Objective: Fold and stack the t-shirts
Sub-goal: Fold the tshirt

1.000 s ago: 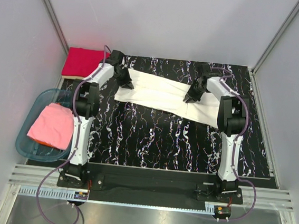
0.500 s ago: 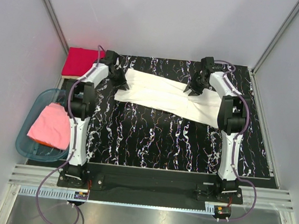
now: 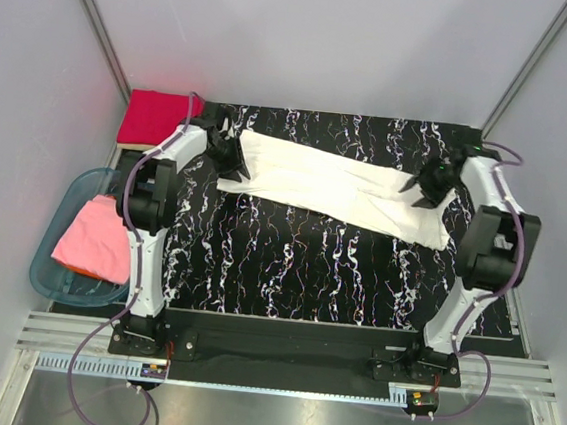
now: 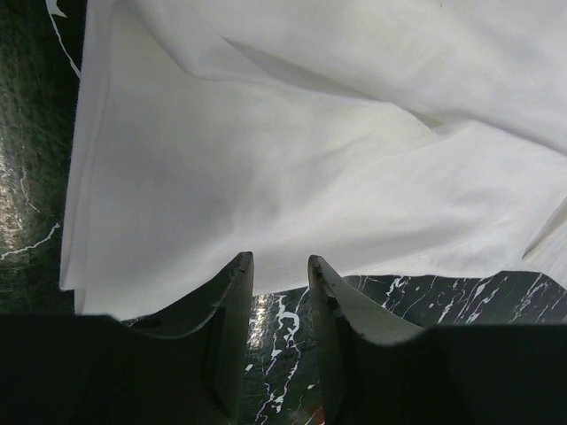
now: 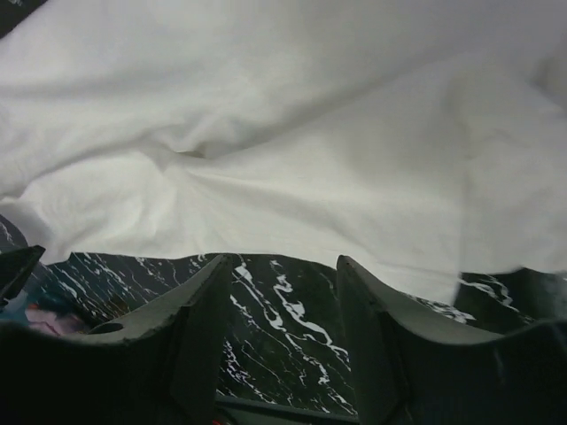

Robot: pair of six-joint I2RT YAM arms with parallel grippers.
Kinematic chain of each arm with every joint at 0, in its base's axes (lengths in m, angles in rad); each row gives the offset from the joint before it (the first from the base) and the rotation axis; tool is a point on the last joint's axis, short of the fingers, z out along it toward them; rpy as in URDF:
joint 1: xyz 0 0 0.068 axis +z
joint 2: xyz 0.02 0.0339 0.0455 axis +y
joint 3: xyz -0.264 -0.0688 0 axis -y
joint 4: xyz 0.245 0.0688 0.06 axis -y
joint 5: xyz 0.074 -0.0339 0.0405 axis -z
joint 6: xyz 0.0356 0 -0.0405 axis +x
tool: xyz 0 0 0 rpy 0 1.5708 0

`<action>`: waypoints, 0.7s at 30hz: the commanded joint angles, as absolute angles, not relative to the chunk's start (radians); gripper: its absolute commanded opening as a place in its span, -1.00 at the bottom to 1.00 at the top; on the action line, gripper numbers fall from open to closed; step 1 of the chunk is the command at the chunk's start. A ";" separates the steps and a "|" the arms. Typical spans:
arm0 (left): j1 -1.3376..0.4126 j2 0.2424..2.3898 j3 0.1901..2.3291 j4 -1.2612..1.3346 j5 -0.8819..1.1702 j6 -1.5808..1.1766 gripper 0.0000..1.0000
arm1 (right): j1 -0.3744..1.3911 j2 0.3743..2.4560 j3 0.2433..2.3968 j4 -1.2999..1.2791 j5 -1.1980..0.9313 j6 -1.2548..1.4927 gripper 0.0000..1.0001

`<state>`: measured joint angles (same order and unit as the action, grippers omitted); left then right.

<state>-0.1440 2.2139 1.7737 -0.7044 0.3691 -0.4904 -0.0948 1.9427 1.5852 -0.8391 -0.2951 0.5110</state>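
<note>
White t-shirt (image 3: pixel 336 185): folded into a long strip, upper centre.
Left jaws: slightly parted, empty, at its left end.
Right jaws: wider apart, empty.

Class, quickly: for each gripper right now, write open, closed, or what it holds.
Left gripper: open a little, holding nothing, tips by the edge of the white t-shirt.
Right gripper: open, holding nothing.
</note>
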 commanded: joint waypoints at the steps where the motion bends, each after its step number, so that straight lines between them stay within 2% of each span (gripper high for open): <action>1: -0.141 2.218 1.775 -0.680 0.390 -0.462 -0.27 | -0.167 1.838 1.488 -0.854 -0.272 0.468 0.16; 4: -0.141 2.217 1.769 -0.678 0.393 -0.468 -0.28 | -0.215 1.822 1.448 -0.854 -0.256 0.453 0.11; 11: -0.181 2.184 1.763 -0.673 0.449 -0.486 -0.28 | -0.244 1.894 1.453 -0.770 -0.242 0.365 0.23; 21: -0.250 2.192 1.799 -0.672 0.483 -0.511 -0.41 | -0.255 2.035 1.588 -0.707 -0.271 0.350 0.04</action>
